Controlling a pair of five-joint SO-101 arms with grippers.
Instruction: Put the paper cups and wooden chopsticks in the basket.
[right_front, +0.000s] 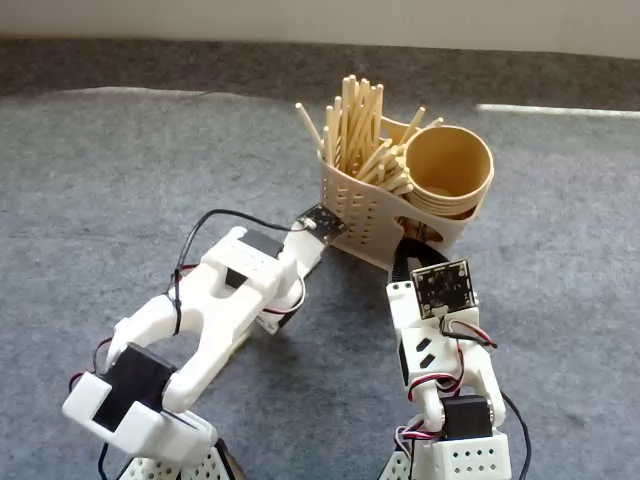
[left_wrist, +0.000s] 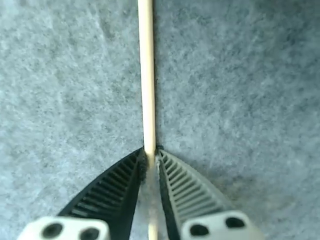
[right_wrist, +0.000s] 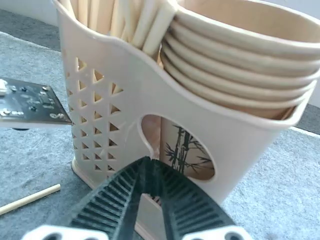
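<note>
The beige plastic basket (right_front: 360, 215) stands at the back centre of the grey carpet. It holds a bundle of wooden chopsticks (right_front: 355, 120) and a stack of paper cups (right_front: 450, 165). In the left wrist view, my left gripper (left_wrist: 150, 152) is shut on a single chopstick (left_wrist: 146, 75) that runs straight out low over the carpet. My right gripper (right_wrist: 150, 167) is shut with nothing between its fingers. Its tips rest against the basket (right_wrist: 115, 115) wall, by the oval cut-out below the cups (right_wrist: 240, 55). The end of a chopstick (right_wrist: 30, 199) lies on the carpet beside the basket.
The left arm's camera board (right_front: 320, 222) sits close to the basket's near-left corner and also shows in the right wrist view as a board (right_wrist: 30, 105). Both arms crowd the carpet in front of the basket. Open carpet (right_front: 120, 180) lies to the left and right.
</note>
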